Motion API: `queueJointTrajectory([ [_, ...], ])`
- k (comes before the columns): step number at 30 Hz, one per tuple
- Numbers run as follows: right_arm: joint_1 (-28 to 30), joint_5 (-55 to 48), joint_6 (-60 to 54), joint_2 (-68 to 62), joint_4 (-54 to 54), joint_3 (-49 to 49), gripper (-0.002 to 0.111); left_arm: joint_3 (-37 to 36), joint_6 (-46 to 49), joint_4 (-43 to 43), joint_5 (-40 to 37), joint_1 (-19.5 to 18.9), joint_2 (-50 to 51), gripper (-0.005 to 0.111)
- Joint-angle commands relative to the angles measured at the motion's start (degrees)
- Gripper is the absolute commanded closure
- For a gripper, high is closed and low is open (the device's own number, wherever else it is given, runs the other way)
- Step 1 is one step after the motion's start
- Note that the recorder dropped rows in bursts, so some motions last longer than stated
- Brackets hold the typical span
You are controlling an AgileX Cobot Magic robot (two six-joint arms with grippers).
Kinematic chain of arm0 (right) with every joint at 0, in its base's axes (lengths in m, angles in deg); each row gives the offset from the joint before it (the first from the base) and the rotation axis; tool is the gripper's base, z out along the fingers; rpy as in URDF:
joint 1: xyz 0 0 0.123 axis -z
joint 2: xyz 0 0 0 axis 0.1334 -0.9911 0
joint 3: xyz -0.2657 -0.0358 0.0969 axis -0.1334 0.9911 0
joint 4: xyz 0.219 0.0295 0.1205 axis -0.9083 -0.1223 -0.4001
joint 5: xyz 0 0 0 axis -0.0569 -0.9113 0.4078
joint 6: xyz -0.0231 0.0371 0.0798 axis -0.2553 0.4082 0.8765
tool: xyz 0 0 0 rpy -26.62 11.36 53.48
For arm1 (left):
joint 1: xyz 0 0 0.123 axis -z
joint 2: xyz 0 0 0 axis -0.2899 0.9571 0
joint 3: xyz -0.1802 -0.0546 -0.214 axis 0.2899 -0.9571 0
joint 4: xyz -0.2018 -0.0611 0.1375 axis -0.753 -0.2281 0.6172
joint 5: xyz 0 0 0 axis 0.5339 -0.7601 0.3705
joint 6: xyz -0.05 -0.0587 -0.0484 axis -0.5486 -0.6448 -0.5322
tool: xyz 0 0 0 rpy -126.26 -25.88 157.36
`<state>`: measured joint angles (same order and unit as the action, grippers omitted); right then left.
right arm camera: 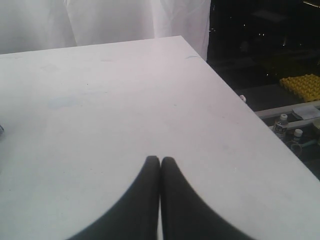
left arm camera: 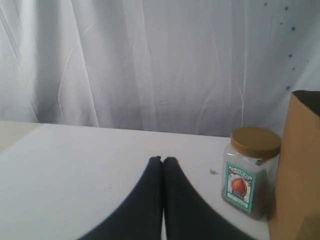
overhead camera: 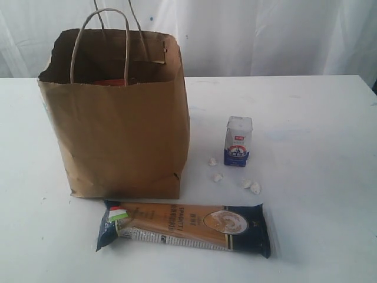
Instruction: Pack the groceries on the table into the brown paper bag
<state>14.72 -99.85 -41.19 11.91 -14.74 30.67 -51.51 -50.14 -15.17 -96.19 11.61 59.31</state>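
Observation:
The brown paper bag (overhead camera: 121, 118) stands upright and open on the table (overhead camera: 312, 165), something red just showing inside it. In front of it lies the long navy-orange spaghetti pack (overhead camera: 185, 227). To its right stands a small white-blue carton (overhead camera: 238, 141) with several small white lumps (overhead camera: 250, 186) scattered near it. In the left wrist view a gold-lidded nut jar (left arm camera: 251, 172) stands beside the brown paper bag (left arm camera: 297, 170), a little ahead of my left gripper (left arm camera: 163, 159), which is almost shut, most likely on something thin. My right gripper (right arm camera: 160, 159) is shut and empty above bare table (right arm camera: 100, 100). Neither gripper shows in the exterior view.
A white curtain (overhead camera: 247, 35) hangs behind the table. In the right wrist view the table's edge (right arm camera: 235, 95) drops off to a dark floor area with a yellow crate (right arm camera: 302, 85) and small bottles (right arm camera: 281, 125).

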Motion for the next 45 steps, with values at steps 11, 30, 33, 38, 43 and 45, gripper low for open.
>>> queueJointTrajectory([
  [11,0.28,3.31,-6.29,0.18,3.38,0.01,0.108,-23.44,-5.85,0.20,9.94,-0.14,5.54,0.107],
  [30,0.28,44.17,31.49,-1.63,12.50,-7.94,0.108,-28.94,-5.39,1.20,20.90,-0.14,-1.27,0.107],
  [33,0.28,36.12,31.49,-8.17,28.17,-13.40,0.108,-28.94,-6.37,1.06,19.95,-0.14,-1.27,0.107],
  [38,-0.38,24.08,31.49,-25.81,36.99,-19.05,0.108,-28.94,-6.37,1.06,19.95,-0.14,-1.27,0.107],
  [43,-4.86,21.11,31.49,-45.20,36.76,-23.48,0.108,-28.94,-6.37,1.06,19.95,-0.14,-1.27,0.107],
  [45,-8.59,20.56,31.37,-51.43,36.87,-26.12,0.108,-28.94,-6.37,1.06,19.95,-0.14,-1.27,0.107],
])
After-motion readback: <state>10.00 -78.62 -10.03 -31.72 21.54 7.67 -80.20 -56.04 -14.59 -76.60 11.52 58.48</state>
